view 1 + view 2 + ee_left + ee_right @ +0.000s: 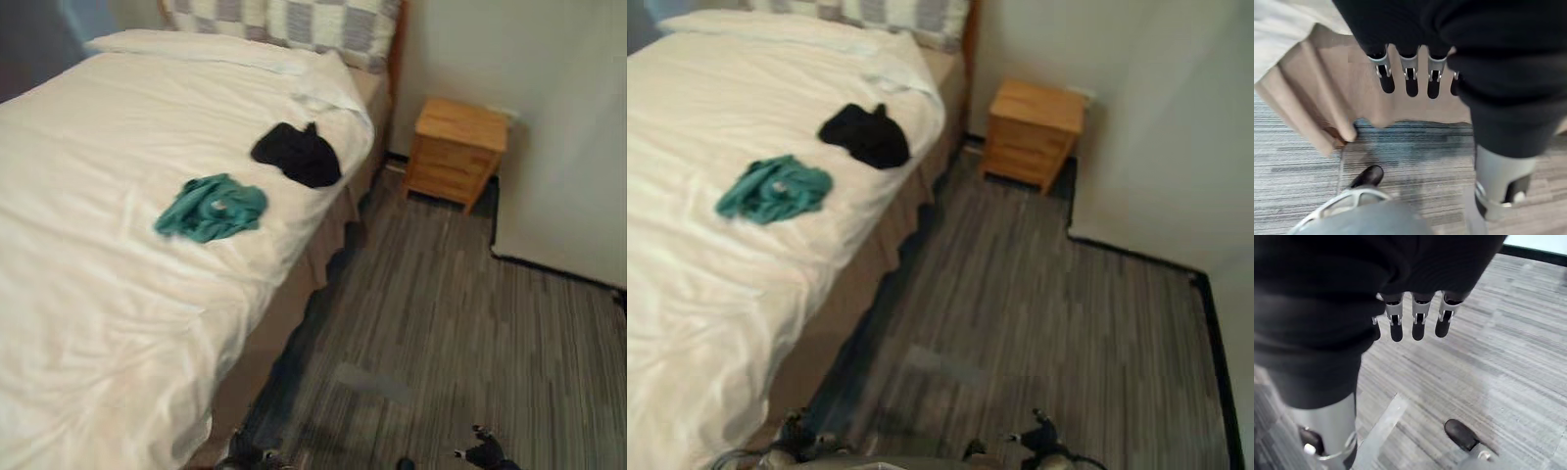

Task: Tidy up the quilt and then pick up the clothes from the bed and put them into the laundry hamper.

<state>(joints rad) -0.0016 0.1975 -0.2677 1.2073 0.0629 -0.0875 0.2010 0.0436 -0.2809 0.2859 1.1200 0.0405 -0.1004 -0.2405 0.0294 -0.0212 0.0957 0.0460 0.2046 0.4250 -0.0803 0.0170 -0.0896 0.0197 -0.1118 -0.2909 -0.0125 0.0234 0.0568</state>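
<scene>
Both of your hands hang low beside the robot, above the floor (pixel 441 323), and neither one has anything in it. In its own wrist view the left hand (pixel 1410 78) shows its fingers straight and relaxed, pointing down in front of the beige bed skirt (pixel 1312 93); the right hand (pixel 1415 320) shows the same loose, straight fingers over the striped grey floor. The bed (pixel 265 323) lies on your left side, so the left hand is the nearer one to it, just beside its edge, while the right hand is on the open floor side. On the white quilt (pixel 98 245), which looks quite smooth already but has some wrinkles, there are two pieces of clothing. The nearer one is the teal garment (pixel 211 208), a crumpled heap that lies ahead and to the left of both hands, a little in from the bed's edge. Behind it, closer to the edge and to the pillow (pixel 294 22), is the black garment (pixel 299 155), also in a heap with no clear long axis. Both are well apart from your hands, so I think you must step forward and reach up and across with the left arm first. Far behind, in the corner, stands a wooden nightstand (pixel 456 149). I cannot see a hamper from here.
</scene>
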